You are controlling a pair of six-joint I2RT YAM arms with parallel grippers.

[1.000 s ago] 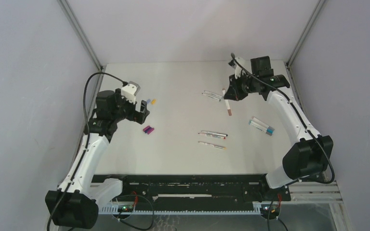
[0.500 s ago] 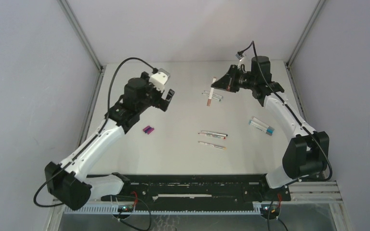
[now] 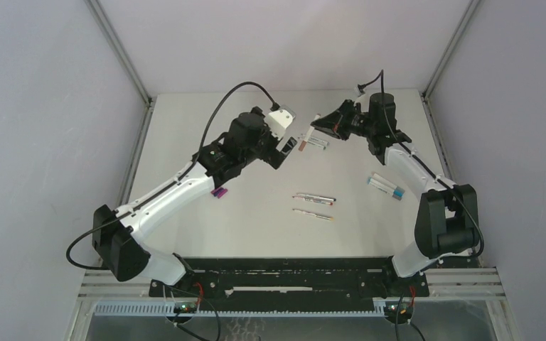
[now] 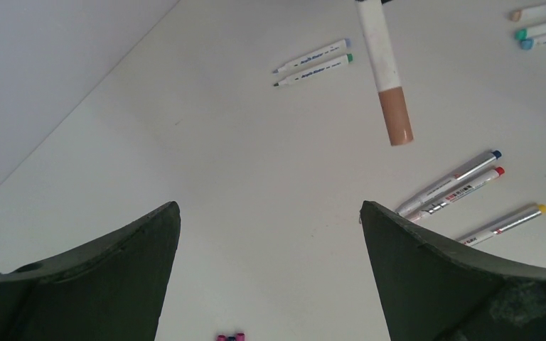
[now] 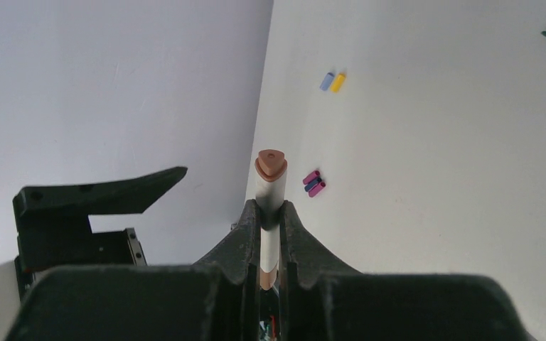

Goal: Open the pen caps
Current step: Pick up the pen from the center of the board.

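Observation:
My right gripper is shut on a white pen and holds it above the table, its tan cap pointing at the left gripper. My left gripper is open and empty, just left of and below that capped end, apart from it. Loose caps lie on the table: a magenta and purple cluster, and a blue and yellow pair, hidden under the left arm in the top view.
Other pens lie on the table: a pair below the held pen, three in the middle, and a group at the right. Walls close the back and sides.
The left arm has swung right from the loose caps toward the held pen. The right gripper has lifted the pen and carried it left, tilting its tan end toward the left gripper.

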